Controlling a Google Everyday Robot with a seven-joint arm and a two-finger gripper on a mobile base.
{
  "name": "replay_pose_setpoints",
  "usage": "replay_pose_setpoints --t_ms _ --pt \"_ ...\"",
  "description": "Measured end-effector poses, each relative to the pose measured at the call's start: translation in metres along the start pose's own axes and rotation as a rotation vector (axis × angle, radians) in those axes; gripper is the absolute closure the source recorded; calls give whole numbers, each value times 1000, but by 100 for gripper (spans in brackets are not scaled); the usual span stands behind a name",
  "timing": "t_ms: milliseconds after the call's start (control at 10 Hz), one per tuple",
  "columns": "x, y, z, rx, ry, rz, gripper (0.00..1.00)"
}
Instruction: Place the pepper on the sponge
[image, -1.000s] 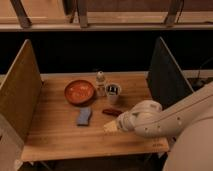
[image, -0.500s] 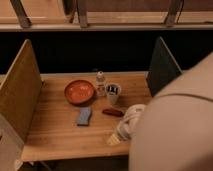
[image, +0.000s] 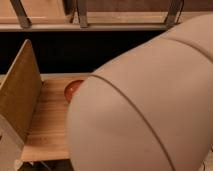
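Note:
My white arm fills most of the camera view and covers the middle and right of the table. The pepper and the sponge are both hidden behind it. The gripper is out of view. Only a sliver of the orange-red bowl (image: 73, 88) shows at the arm's left edge.
A wooden side panel (image: 20, 95) stands upright along the left of the wooden table (image: 47, 125). A metal rail with posts (image: 80, 22) runs across the back, with dark space below it.
The arm has swung up close to the camera and grown to fill the view, hiding the pepper, sponge, shaker and cup that were visible earlier.

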Motion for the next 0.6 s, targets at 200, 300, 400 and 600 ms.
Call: replay_pose_setpoints --t_ms 200,300,400,600 --pt "-2 -2 -1 6 -1 -1 20" --pt "-1 -3 0 6 2 0 20" --pt "3 -6 3 4 9 4 20" --pt "19 -17 14 -1 37 -2 20"
